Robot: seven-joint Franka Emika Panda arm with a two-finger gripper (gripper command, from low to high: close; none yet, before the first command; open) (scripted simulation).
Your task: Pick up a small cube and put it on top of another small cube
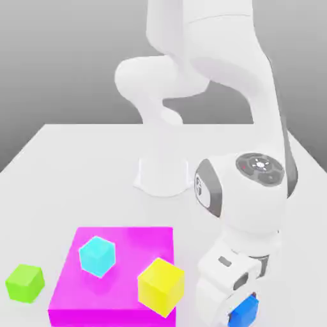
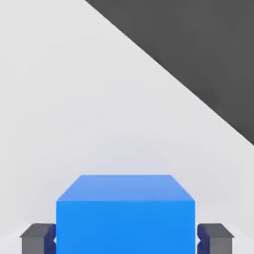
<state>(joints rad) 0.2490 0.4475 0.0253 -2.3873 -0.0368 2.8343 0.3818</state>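
Under everything spreads the white table point(image 1: 108, 182), with my pale arm point(image 1: 246, 198) reaching down over it. The magenta slab point(image 1: 128, 246) lies at the exterior view's left of my gripper point(image 2: 126, 240). By the slab's nearest right corner in that view is the yellow cube point(image 1: 161, 287). The blue cube point(image 2: 125, 225) is between my fingers point(image 2: 35, 243), pinched from both sides (a snug fit, I'd say). The cyan cube point(image 1: 98, 257) sits on the slab; the green cube point(image 1: 25, 283) rests on the table beside it.
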